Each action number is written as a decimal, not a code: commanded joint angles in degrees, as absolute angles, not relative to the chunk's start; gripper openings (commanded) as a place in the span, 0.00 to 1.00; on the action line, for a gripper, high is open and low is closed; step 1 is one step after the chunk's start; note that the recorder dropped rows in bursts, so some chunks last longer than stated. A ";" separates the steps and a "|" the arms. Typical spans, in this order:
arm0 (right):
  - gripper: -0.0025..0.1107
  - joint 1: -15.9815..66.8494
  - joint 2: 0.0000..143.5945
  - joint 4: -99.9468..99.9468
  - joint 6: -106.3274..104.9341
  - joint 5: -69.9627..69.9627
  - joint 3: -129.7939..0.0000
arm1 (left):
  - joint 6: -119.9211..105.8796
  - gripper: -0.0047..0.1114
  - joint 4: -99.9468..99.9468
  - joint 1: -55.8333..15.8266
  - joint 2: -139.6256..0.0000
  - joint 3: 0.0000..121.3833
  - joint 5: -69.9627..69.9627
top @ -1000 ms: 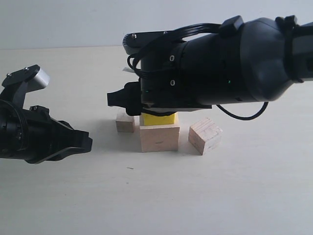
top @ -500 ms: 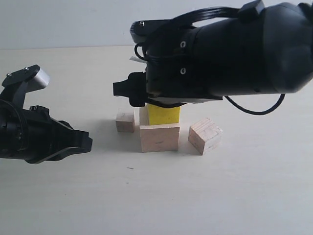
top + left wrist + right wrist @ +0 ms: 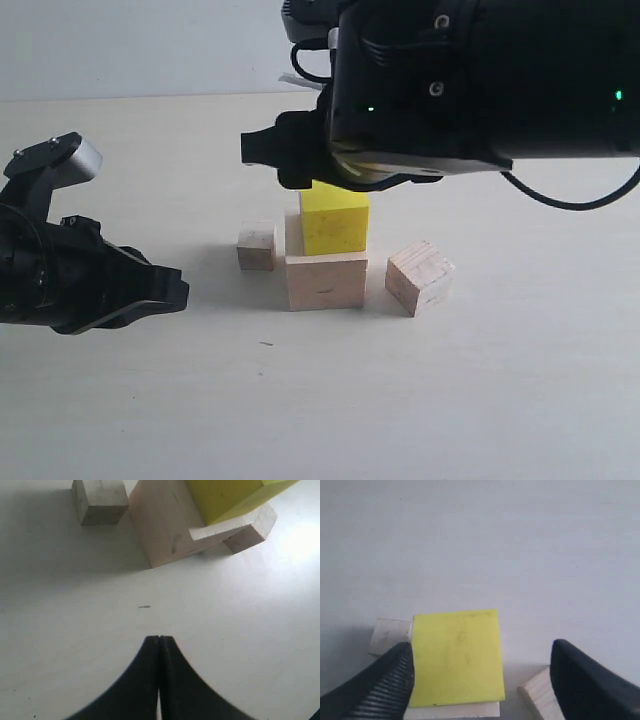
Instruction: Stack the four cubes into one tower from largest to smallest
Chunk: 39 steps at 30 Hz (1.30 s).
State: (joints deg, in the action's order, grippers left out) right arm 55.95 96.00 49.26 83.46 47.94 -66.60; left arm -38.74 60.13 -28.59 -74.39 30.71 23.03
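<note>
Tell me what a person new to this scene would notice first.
The bright yellow cube sits on the large wood cube at the centre, with the open right gripper hovering just above it. A small wood cube and a medium wood cube lie at either side.

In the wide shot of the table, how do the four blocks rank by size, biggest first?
1. large pale wood cube, the base of the stack
2. yellow cube, sitting on it, slightly narrower
3. medium pale wood cube, on the right, turned at an angle
4. small pale wood cube, on the left, clearly the smallest
</note>
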 commanded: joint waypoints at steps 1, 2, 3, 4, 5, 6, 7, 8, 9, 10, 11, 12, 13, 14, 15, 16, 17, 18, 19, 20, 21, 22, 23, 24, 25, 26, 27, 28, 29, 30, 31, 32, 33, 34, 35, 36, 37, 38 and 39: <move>0.53 55.52 95.18 49.69 82.07 49.73 -67.04 | -38.90 0.04 60.49 -28.58 -73.92 30.64 22.70; 0.49 55.52 95.18 49.69 81.94 49.73 -67.04 | -38.90 0.04 60.49 -28.58 -73.92 30.64 22.70; 0.43 55.52 95.10 49.69 81.11 49.73 -67.04 | -38.90 0.04 60.49 -28.58 -73.92 30.64 22.70; 0.39 55.52 95.10 49.69 79.94 49.73 -67.04 | -38.90 0.04 60.49 -28.58 -73.92 30.64 22.70; 0.32 55.52 95.10 49.82 78.19 49.99 -67.04 | -38.90 0.04 60.49 -28.58 -73.92 30.64 22.70; 0.26 55.52 95.10 49.92 75.93 50.49 -67.04 | -38.90 0.04 60.49 -28.58 -73.92 30.64 22.70; 0.19 55.52 95.10 49.92 74.10 51.22 -67.04 | -38.90 0.04 60.49 -28.58 -73.92 30.64 22.70; 0.12 55.27 95.10 49.64 71.99 52.42 -67.04 | -38.90 0.04 60.49 -28.58 -73.92 30.64 22.70; 0.06 54.82 95.10 48.69 69.94 53.37 -67.04 | -38.90 0.04 60.49 -28.58 -73.92 30.64 22.70; 0.02 54.18 95.10 47.16 68.04 54.00 -67.04 | -38.90 0.04 60.49 -28.58 -73.92 30.64 22.70; 0.02 53.09 95.10 45.50 66.06 54.28 -67.04 | -38.90 0.04 60.49 -28.58 -73.92 30.64 22.70; 0.02 51.85 95.10 43.81 63.97 54.28 -67.04 | -38.90 0.04 60.49 -28.58 -73.92 30.64 22.70; 0.02 50.79 95.10 42.89 62.99 54.28 -67.04 | -38.90 0.04 60.49 -28.58 -73.92 30.64 22.70; 0.02 49.54 95.10 42.44 62.76 54.28 -67.04 | -38.90 0.04 60.49 -28.58 -73.92 30.64 22.70; 0.02 48.39 94.96 42.18 62.48 54.28 -67.04 | -38.90 0.04 60.49 -28.58 -73.92 30.64 22.70; 0.02 47.36 94.73 42.18 62.48 54.28 -67.04 | -38.90 0.04 60.49 -28.58 -73.92 30.64 22.77; 0.02 46.43 94.44 42.18 62.03 54.02 -67.04 | -38.90 0.04 60.49 -28.58 -73.92 30.64 22.77; 0.02 45.55 93.73 42.18 61.47 53.60 -67.04 | -38.90 0.04 60.36 -28.58 -73.92 30.64 22.76; 0.02 44.64 93.05 42.18 61.13 53.02 -67.04 | -38.90 0.04 60.32 -28.58 -73.92 30.64 22.76; 0.02 43.90 92.40 42.04 60.62 52.43 -67.04 | -38.90 0.04 60.35 -28.58 -73.92 30.64 22.66; 0.02 42.91 91.67 41.63 59.63 51.22 -67.04 | -38.90 0.04 60.35 -28.58 -73.92 30.64 22.55; 0.02 41.69 90.93 40.41 58.08 49.88 -67.04 | -38.90 0.04 60.35 -28.58 -73.92 30.64 22.55; 0.02 40.58 90.28 39.02 56.61 48.76 -67.04 | -38.90 0.04 60.24 -28.58 -73.92 30.64 22.54; 0.02 39.10 89.89 36.78 54.67 47.43 -67.04 | -38.90 0.04 60.24 -28.58 -73.92 30.64 22.54; 0.02 37.58 89.41 34.15 52.19 46.07 -67.04 | -38.90 0.04 60.24 -28.58 -73.92 30.64 22.54; 0.02 36.02 89.32 31.63 49.74 44.98 -67.04 | -38.90 0.04 60.24 -28.58 -73.92 30.64 22.54; 0.02 34.58 89.29 28.54 46.68 43.29 -66.70 | -38.90 0.04 60.24 -28.58 -73.92 30.64 22.54; 0.02 33.19 89.29 25.58 43.95 41.60 -66.05 | -38.90 0.04 60.24 -28.58 -73.92 30.64 22.54; 0.02 32.20 89.29 23.50 41.64 40.10 -65.36 | -39.02 0.04 60.11 -28.58 -73.92 30.64 22.54; 0.02 31.08 89.29 21.17 39.95 38.13 -64.24 | -39.02 0.04 60.11 -28.58 -73.92 30.64 22.54; 0.02 30.07 89.29 19.33 38.61 35.93 -62.96 | -39.02 0.04 60.11 -28.58 -73.92 30.64 22.54; 0.02 29.28 89.29 17.80 37.58 33.80 -61.56 | -39.02 0.04 60.11 -28.58 -73.92 30.64 22.54; 0.02 28.39 89.29 16.28 36.59 31.80 -60.18 | -39.02 0.04 60.11 -28.58 -73.92 30.64 22.54; 0.02 27.61 89.29 14.55 35.18 30.13 -58.85 | -39.02 0.04 60.11 -28.58 -73.92 30.64 22.54; 0.02 27.10 89.39 12.85 33.39 29.15 -57.90 | -39.02 0.04 60.11 -28.58 -73.92 30.64 22.54; 0.02 26.48 89.39 10.48 30.75 28.18 -56.81 | -39.02 0.04 60.11 -28.58 -73.92 30.64 22.24; 0.02 25.91 89.39 7.68 28.28 26.99 -55.73 | -39.02 0.04 60.11 -28.58 -73.92 30.64 22.11; 0.02 25.51 89.39 5.41 26.34 25.90 -54.92 | -39.02 0.04 60.11 -28.58 -73.92 30.64 21.98; 0.02 25.33 89.39 2.47 23.62 24.63 -54.05 | -39.02 0.04 60.20 -28.58 -73.92 30.64 21.85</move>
